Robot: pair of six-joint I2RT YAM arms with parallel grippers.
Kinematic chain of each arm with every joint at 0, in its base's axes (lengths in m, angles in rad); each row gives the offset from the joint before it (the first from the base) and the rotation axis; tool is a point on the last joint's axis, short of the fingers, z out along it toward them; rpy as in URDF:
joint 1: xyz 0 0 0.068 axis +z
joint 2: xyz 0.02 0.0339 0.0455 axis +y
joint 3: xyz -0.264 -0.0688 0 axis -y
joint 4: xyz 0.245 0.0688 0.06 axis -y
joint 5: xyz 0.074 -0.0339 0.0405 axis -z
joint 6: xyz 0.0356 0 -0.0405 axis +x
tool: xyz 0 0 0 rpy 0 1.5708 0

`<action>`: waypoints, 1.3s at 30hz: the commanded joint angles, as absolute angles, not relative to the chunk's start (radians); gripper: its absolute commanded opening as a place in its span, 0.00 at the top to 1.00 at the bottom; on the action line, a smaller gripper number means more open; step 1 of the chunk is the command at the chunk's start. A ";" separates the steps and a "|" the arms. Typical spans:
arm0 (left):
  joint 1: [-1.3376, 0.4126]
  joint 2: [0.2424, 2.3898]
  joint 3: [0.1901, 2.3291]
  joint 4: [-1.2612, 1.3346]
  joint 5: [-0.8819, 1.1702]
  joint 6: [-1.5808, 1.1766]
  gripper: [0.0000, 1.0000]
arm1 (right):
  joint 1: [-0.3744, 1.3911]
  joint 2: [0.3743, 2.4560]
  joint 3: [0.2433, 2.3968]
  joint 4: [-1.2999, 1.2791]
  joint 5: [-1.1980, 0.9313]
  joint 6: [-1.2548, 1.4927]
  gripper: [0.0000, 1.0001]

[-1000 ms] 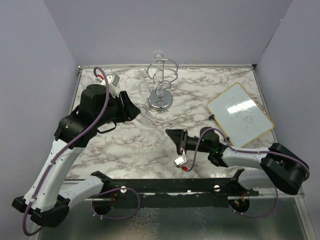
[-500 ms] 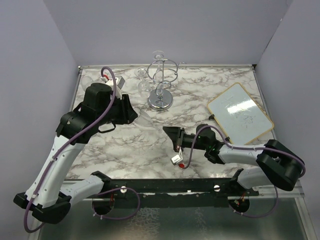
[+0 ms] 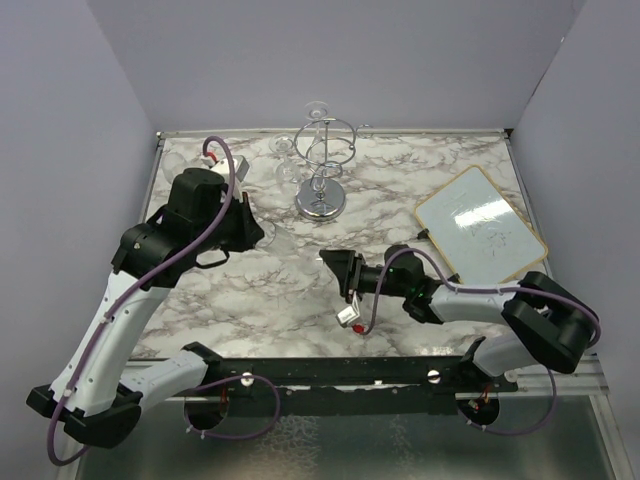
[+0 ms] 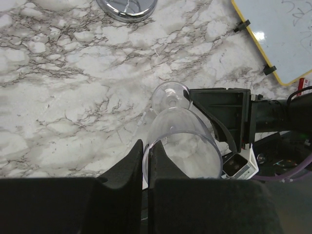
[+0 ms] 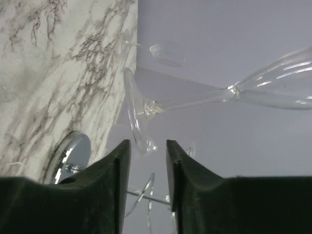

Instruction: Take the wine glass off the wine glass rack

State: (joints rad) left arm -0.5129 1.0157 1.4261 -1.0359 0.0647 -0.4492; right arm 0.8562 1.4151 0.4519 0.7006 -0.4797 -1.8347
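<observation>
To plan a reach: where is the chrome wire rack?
In the top view, the chrome wire rack stands at the far middle of the marble table, left of the yellow-framed whiteboard.

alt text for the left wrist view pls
The left gripper pinches the rim of a clear wine glass over a marble table. The right arm is beside the glass; the rack's chrome base and a whiteboard lie beyond.

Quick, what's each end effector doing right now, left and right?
Left end effector: closed, pinching the rim of the wine glass.
Right end effector: open, holding nothing; the glass's foot sits just beyond it.
</observation>
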 commanded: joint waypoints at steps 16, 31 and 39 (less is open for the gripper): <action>-0.455 1.135 1.478 -1.073 -0.559 -0.431 1.00 | 0.814 1.448 0.491 0.841 -0.403 -1.199 0.04; 0.190 1.379 1.413 -0.776 -0.257 -0.370 1.00 | 0.769 1.333 0.647 0.763 -0.231 -0.620 0.00; 0.232 1.521 1.504 -0.747 -0.224 -0.354 1.00 | 0.797 1.312 0.649 0.728 -0.247 -0.668 0.00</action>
